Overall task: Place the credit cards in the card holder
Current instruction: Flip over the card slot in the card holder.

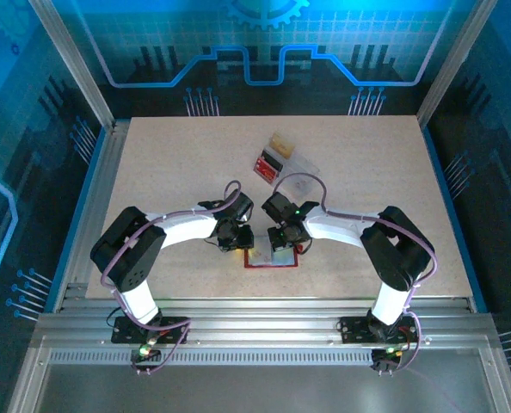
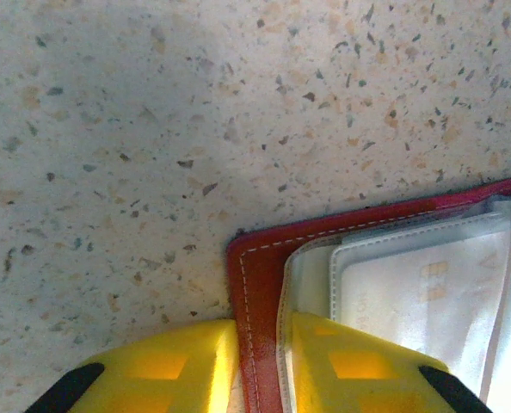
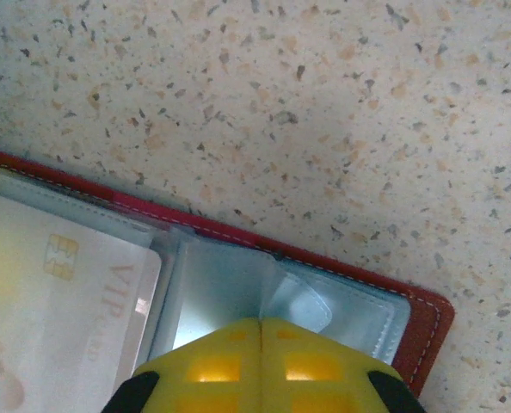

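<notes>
The dark red card holder [image 1: 271, 258] lies open on the table near the front edge, its clear sleeves facing up. A pale credit card [image 2: 410, 301] with a chip and "VIP" lettering [image 3: 58, 292] sits inside one sleeve. My left gripper [image 2: 262, 335] is part open astride the holder's red stitched side edge [image 2: 257, 292], one yellow finger [image 2: 178, 366] outside on the table, the other over the sleeves. My right gripper [image 3: 261, 325] is shut, its fingers pressed together on a clear sleeve leaf [image 3: 281, 288] that stands up from the holder's spine. In the top view the left gripper [image 1: 243, 241] and the right gripper [image 1: 281, 241] are a little apart over the holder.
Further back on the table lie dark red ribbed pieces [image 1: 270, 162], a small tan block [image 1: 281, 143] and a clear plastic box [image 1: 300, 170]. Metal rails [image 1: 255, 331] run along the near edge.
</notes>
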Tool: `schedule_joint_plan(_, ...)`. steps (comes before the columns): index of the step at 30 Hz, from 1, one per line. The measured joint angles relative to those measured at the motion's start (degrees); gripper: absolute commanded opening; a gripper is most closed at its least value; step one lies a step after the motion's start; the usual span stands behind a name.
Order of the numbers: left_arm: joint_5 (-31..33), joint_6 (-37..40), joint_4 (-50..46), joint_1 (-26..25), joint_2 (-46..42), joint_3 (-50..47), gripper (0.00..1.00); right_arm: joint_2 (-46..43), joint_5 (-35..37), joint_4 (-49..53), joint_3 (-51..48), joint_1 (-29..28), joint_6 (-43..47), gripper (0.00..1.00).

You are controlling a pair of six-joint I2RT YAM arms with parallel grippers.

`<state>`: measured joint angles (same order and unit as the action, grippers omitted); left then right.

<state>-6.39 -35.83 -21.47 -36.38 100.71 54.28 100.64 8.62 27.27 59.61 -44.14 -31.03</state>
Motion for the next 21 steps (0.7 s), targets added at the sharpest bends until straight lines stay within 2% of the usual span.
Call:
schedule_joint_plan(11, 0.0, 0.0, 0.0, 0.0, 0.0, 0.0, 0.24, 0.0, -0.3, 3.9, 5.5, -1.4, 1.6, 0.0)
schedule_joint_plan(17, 0.0, 0.0, 0.0, 0.0, 0.0, 0.0, 0.24, 0.1, -5.1, 3.7, 8.3, -2.8, 1.4, 0.0)
schedule_joint_plan(21, 0.0, 0.0, 0.0, 0.0, 0.0, 0.0, 0.24, 2.3, -8.7, 0.9, 8.4, -2.8, 0.2, 0.08)
